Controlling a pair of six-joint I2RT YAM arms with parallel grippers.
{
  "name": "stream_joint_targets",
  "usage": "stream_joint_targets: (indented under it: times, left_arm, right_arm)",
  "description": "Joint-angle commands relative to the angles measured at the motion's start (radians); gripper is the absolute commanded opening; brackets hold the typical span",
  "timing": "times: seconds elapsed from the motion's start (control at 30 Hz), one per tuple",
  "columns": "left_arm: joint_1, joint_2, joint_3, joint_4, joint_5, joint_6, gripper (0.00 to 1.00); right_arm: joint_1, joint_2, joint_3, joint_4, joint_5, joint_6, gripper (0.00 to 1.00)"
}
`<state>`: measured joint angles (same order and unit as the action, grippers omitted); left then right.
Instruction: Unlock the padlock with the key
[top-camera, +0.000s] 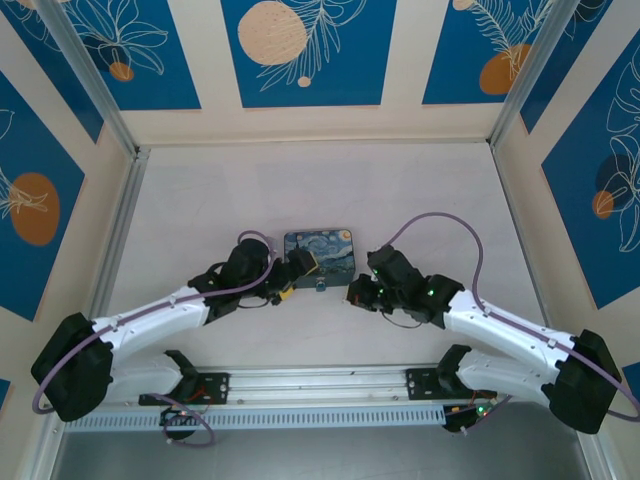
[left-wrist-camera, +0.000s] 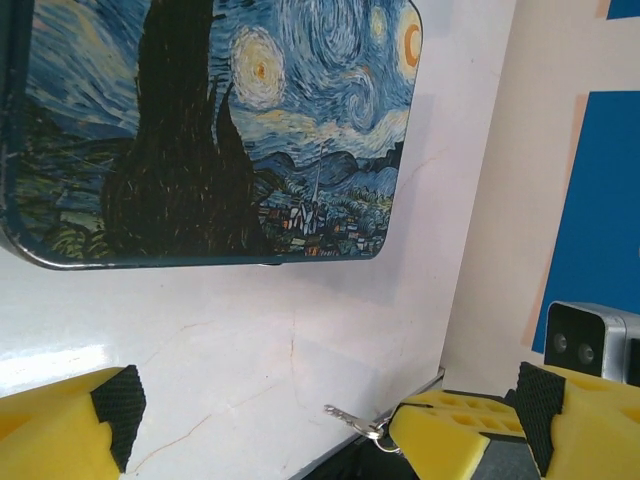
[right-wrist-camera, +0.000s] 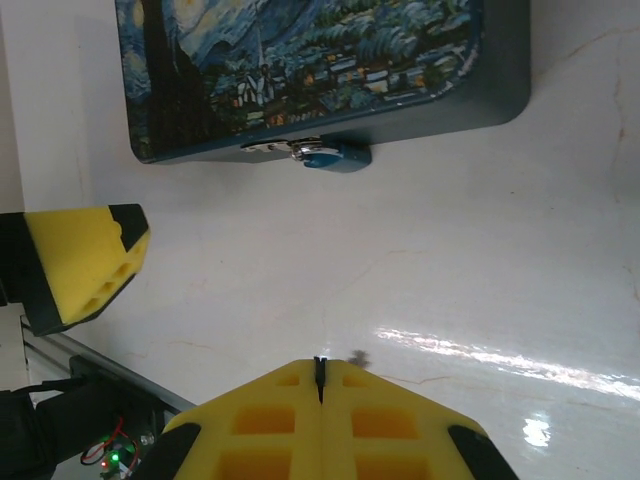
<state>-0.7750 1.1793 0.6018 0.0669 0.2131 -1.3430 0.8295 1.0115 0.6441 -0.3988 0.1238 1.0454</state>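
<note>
Against tin (right-wrist-camera: 330, 60), padlock (right-wrist-camera: 335, 157), key (left-wrist-camera: 343, 412) in right jaws

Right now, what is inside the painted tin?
Its contents are hidden: the tin is closed, lid down. Outside, the padlock sits at the front clasp.

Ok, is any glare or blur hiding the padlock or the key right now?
Right wrist: a glare streak on the table beside the right gripper, well clear of the padlock, which reads fine at the edge of the tin. Left wrist: a bright patch low left, away from the key, which is small but fairly sharp. Top: even light, no glare, padlock tiny.
</note>
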Motion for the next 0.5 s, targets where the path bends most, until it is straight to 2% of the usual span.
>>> stream_joint_targets:
  times: [0.0,0.2,0.3,0.33,0.37,0.47]
  left_arm:
    - [-0.014,-0.020,0.042,-0.025,-0.027,-0.018,0.97]
    - [-0.014,-0.016,0.012,-0.020,-0.041,-0.016,0.99]
    - [-0.014,0.004,0.002,-0.003,-0.041,-0.009,1.00]
    - [-0.014,0.014,0.001,0.001,-0.036,-0.001,1.00]
    - [-0.015,0.020,0.001,0.000,-0.032,0.005,1.00]
    - [-0.014,0.032,0.002,-0.009,-0.027,0.028,1.00]
  right_arm:
    - [0.001,0.025,0.017,0.008,-0.041,0.002,0.00]
    - [0.027,0.053,-0.093,0.049,-0.004,0.030,0.01]
    - [0.018,0.136,-0.117,0.081,0.018,-0.019,0.44]
    - [0.021,0.154,-0.121,0.091,0.030,-0.035,0.55]
    - [0.025,0.166,-0.121,0.084,0.048,-0.038,0.60]
    - [0.028,0.158,-0.128,0.068,0.081,-0.028,0.61]
